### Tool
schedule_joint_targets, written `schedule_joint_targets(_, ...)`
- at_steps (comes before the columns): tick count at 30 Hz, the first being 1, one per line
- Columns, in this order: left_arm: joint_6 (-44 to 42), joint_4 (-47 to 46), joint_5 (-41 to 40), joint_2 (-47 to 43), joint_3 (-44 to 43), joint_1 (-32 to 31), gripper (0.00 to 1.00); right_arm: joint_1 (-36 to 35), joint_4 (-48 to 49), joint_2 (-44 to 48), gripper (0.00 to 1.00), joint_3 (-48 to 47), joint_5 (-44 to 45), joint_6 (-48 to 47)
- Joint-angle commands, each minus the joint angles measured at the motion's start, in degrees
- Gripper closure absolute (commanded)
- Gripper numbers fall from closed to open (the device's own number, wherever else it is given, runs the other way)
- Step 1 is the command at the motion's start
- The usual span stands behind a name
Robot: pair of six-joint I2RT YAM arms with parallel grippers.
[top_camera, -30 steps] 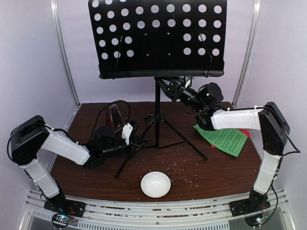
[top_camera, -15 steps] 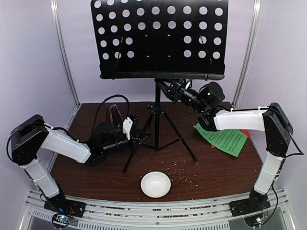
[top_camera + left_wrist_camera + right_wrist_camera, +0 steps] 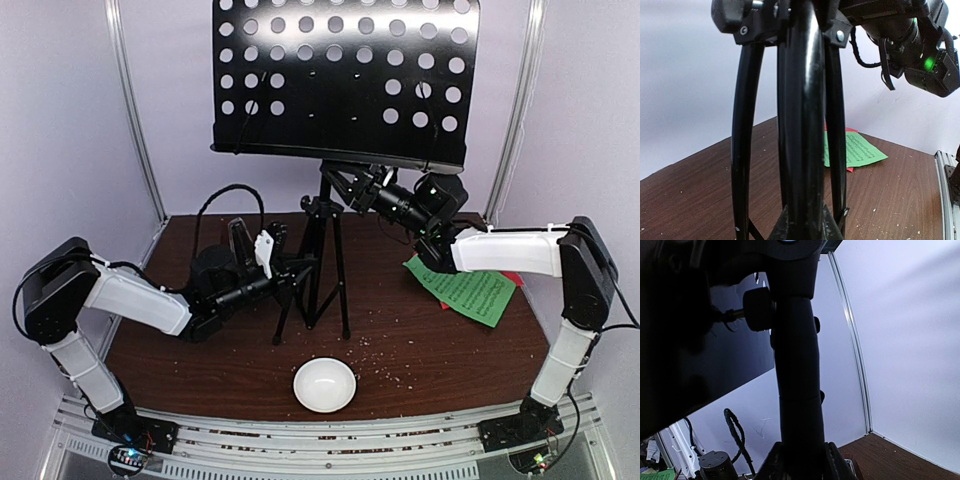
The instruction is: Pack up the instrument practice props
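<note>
- The left end effector [image 3: 297,277] is clamped narrow on one black leg tube of the music stand [image 3: 340,80]. In the left wrist view, the tube fills the gap between its fingers [image 3: 783,226].
- The right end effector [image 3: 346,186] is closed around the stand's upright post just under the perforated desk. In its wrist view, the post runs up between the two fingers [image 3: 832,462].
- The stand stands upright at the middle of the bench [image 3: 430,350], its three legs [image 3: 318,270] drawn close together and steep, and its desk slightly tilted.
- Behind the left arm, near the back left of the bench, stands the metronome [image 3: 240,243], a tapered wedge shape partly hidden by cables.
- At the right side, the green sheet [image 3: 468,290] lies flat on the bench, overlapping the red sheet [image 3: 512,277], of which only an edge shows.
- A small white bowl [image 3: 324,385] sits at the near edge, well apart from the stand's feet, with pale crumbs scattered around.
</note>
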State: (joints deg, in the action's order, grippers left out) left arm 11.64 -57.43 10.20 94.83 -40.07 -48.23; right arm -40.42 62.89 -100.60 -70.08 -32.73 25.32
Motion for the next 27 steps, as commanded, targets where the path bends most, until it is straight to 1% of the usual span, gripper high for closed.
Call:
schedule_joint_targets(1,0.3,-14.1,0.5,0.2,-3.1,-0.3,1.0,-2.5,-0.8,2.8,1.0,0.6,-2.1,-2.8)
schedule_joint_targets(6,0.6,-12.2,-0.1,1.0,-1.9,-0.3,1.0,-2.7,1.4,3.2,1.0,2.0,-0.5,-3.2)
schedule_joint_targets(7,0.5,-11.6,-0.4,1.0,-1.6,-0.3,0.95,-2.7,1.4,3.4,1.0,2.2,-0.1,-3.5)
schedule_joint_targets(9,0.4,-10.5,-1.2,0.8,-0.9,-0.3,0.81,-2.9,0.6,3.7,1.0,2.3,0.6,-4.7)
schedule_joint_targets(11,0.1,-9.4,-2.2,0.6,-0.1,-0.3,0.72,-3.0,-0.2,4.0,1.0,2.4,1.2,-5.8)
schedule_joint_targets(14,0.0,-8.7,-3.0,0.5,0.6,-0.4,0.55,-3.2,-0.8,4.3,1.0,2.5,1.8,-6.8)
schedule_joint_targets(17,-0.1,-8.6,-3.9,0.6,0.9,-0.8,0.4,-3.6,-1.4,4.5,1.0,2.5,2.7,-7.6)
schedule_joint_targets(18,-0.2,-8.6,-4.0,0.7,0.8,-0.9,0.38,-3.6,-1.5,4.4,1.0,2.5,2.9,-7.8)
schedule_joint_targets(20,-0.2,-8.3,-4.3,0.6,0.4,-1.3,0.3,-3.9,-1.7,4.6,1.0,2.5,3.4,-8.2)
schedule_joint_targets(21,-0.4,-8.1,-4.7,0.6,0.2,-1.5,0.05,-4.1,-1.9,4.6,1.0,2.5,3.7,-8.5)
schedule_joint_targets(22,-0.8,-7.6,-5.5,0.6,-0.1,-1.8,0.02,-4.2,-2.1,4.6,1.0,2.5,3.9,-8.7)
schedule_joint_targets(27,-1.4,-6.4,-7.0,1.3,-1.8,-2.9,0.02,-4.3,-2.6,4.7,1.0,2.4,4.8,-9.2)
